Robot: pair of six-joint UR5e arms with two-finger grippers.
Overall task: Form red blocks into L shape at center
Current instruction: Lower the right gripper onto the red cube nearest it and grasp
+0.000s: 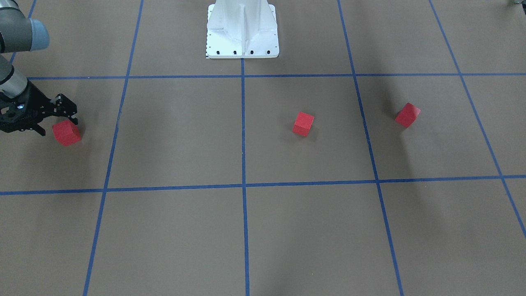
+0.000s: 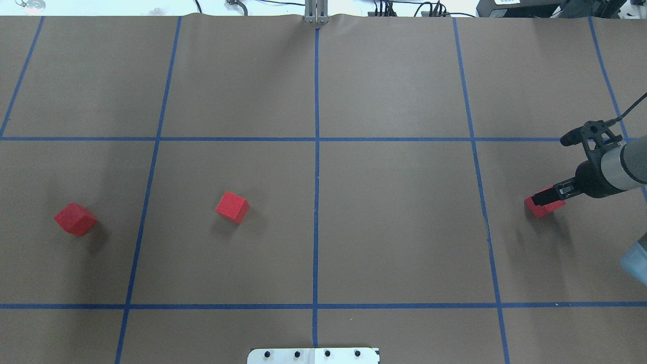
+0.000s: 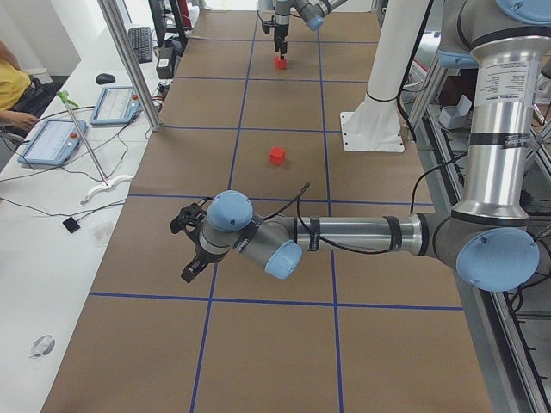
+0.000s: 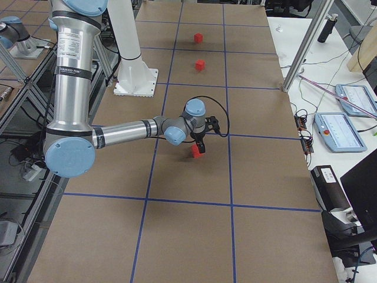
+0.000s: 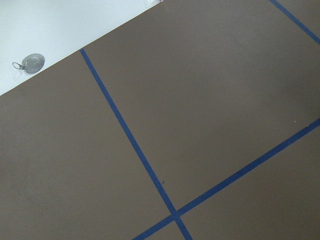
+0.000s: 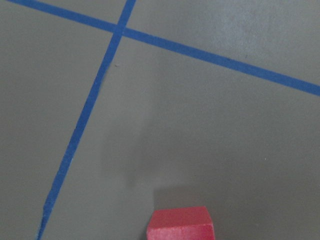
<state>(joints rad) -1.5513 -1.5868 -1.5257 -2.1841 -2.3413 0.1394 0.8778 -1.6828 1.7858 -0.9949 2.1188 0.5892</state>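
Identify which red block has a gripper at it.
The far-right block in the overhead view, at the right gripper; the middle block and left block stand alone.

Left arm (image 3: 362,234) and right arm (image 4: 123,130): silver tubes, pale-blue joint caps (image 3: 498,258). Printed label (image 3: 499,82) and a thin black cable (image 3: 297,191) on the left one. Right hand (image 1: 58,126) is black. White base (image 1: 242,28), black bolts (image 1: 234,52).

red block (image 6: 181,223) cut by bottom edge in right wrist view; overhead, its top part-hidden under right gripper (image 2: 545,196). left gripper (image 3: 182,250): seen side-on only, open and empty.
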